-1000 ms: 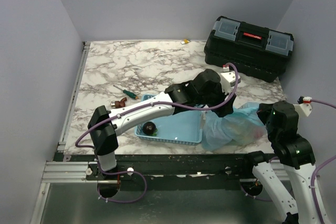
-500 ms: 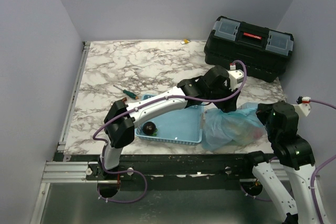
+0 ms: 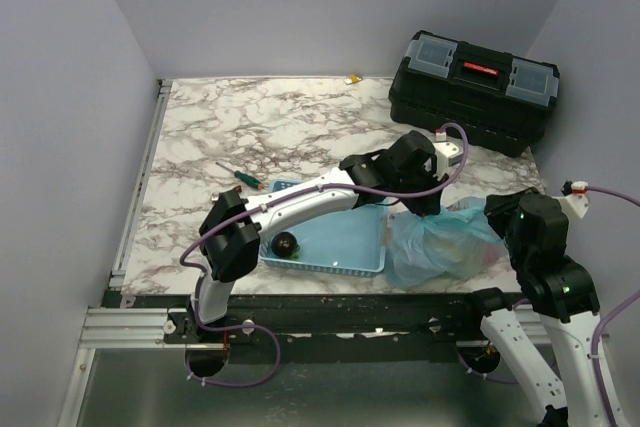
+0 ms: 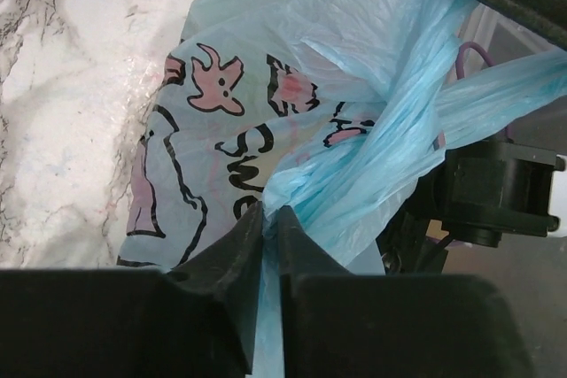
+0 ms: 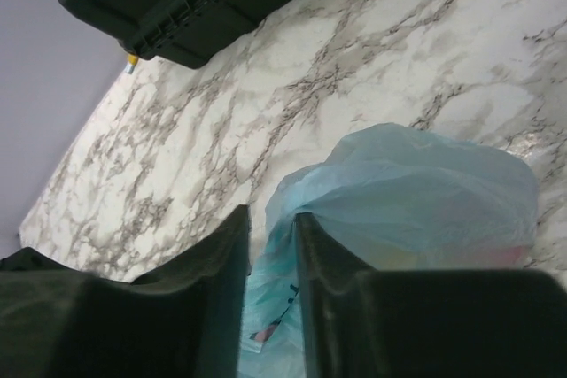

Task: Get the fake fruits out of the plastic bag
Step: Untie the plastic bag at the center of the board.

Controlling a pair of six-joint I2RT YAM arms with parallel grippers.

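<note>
"Blue film with pink cartoon print: where does the plastic bag (image 3: 440, 247) sit?"

"On the marble worktop (image 3: 250, 127), near its front right edge, just beside the latticed basket (image 3: 340, 237) with the dark plum (image 3: 286, 243) in it."

"And the left end effector (image 4: 270, 214)?"

"Clenched on a bunched strand of the bag, fingers pressed together around it."

"The right end effector (image 5: 270, 219)?"

"At the bag's other end, its fingers parting to let go of the fold of film between them."

"Any fruit showing?"

"Only a faint pink and yellow tint through the film; I cannot tell what it is."
</note>
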